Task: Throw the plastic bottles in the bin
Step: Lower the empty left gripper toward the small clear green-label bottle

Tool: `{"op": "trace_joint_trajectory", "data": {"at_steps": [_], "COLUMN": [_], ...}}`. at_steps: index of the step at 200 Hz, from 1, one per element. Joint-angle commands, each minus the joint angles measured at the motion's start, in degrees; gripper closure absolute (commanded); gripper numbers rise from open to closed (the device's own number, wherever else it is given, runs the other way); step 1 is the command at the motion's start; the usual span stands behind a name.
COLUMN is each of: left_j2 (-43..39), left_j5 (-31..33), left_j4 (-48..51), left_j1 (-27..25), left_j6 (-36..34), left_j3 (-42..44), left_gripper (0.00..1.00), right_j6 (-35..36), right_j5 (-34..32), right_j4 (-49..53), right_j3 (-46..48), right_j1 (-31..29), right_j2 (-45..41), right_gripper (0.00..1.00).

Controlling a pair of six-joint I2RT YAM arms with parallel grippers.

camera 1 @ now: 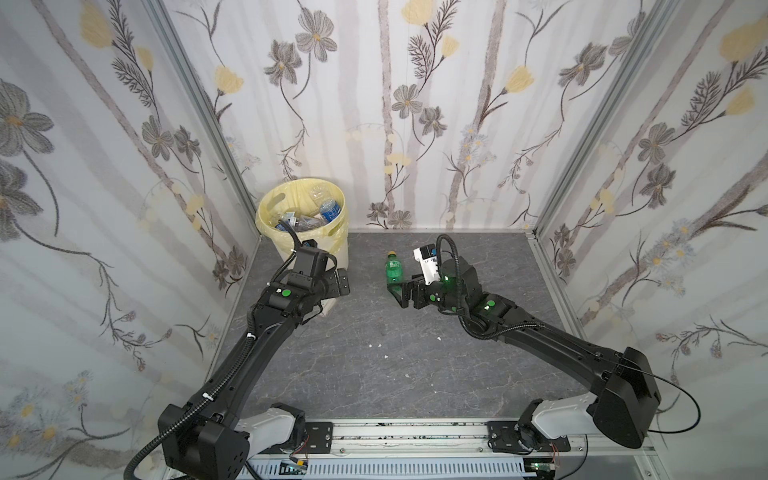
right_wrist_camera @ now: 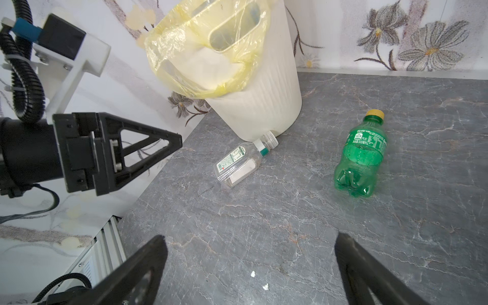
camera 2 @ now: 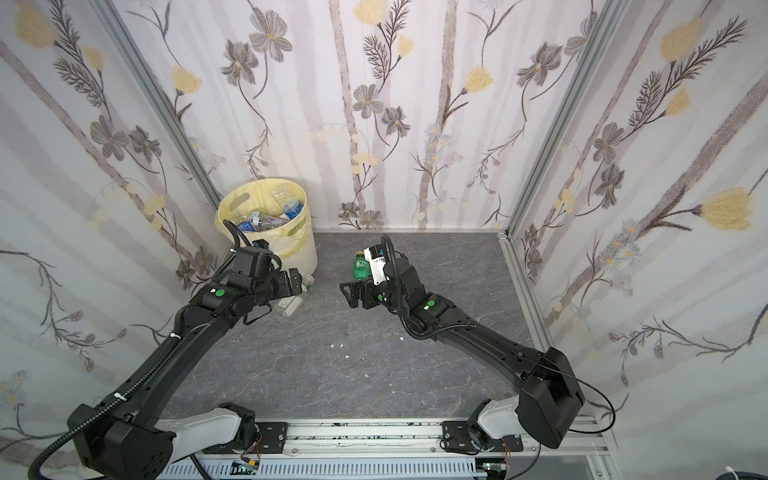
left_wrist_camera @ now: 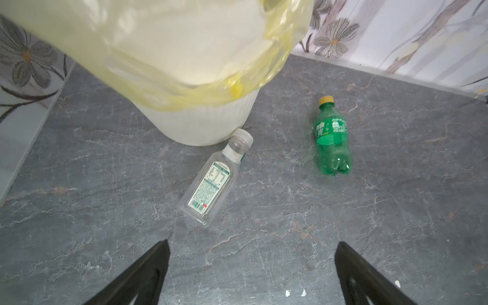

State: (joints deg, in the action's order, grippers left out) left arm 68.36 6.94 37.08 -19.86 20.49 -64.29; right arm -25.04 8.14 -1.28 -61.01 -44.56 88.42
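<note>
Plastic bottles (camera 1: 328, 210) sit in the bin (camera 1: 338, 249) at the desk's (camera 1: 374, 374) ten o'clock; a clear bottle (left_wrist_camera: 208, 184) at its foot and green bottle (left_wrist_camera: 333, 142) at twelve o'clock look next for the open, empty left claw (left_wrist_camera: 252, 245) and right claw (right_wrist_camera: 249, 241).

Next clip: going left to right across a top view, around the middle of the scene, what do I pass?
bin → left gripper → green bottle → white wrist-camera mount
</note>
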Motion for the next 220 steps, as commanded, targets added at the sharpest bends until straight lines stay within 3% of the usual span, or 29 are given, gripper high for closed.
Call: {"op": "trace_joint_trajectory", "data": {"at_steps": [1,61,127,220], "left_j2": [-1.0,2.8,12.6,26.7], "left_j5": [1.7,3.6,12.0,14.0], "left_j4": [-1.3,-6.5,-13.3,-14.4], "left_j1": [-0.1,-0.1,1.7,2.5], "left_j6": [2.8,4.0,0.7,-6.0], "left_j3": [3.1,9.7,10.7,4.5], "left_gripper": [0.0,0.0,0.0,0.0], "right_j6": [-1.3,-3.2,-4.4,-5.4], "right_j5": [-0.2,-0.7,-0.1,-0.2], "right_j4": [-2.9,-5.0,-6.8,-9.9], "right_j3": [1.4,4.2,4.9,9.5], "right_j1": [-0.2,-4.5,-6.3,-5.9], "right_j2": [-1.0,0.2,1.2,-1.7], "right_gripper": [0.0,0.0,0.0,0.0]}}
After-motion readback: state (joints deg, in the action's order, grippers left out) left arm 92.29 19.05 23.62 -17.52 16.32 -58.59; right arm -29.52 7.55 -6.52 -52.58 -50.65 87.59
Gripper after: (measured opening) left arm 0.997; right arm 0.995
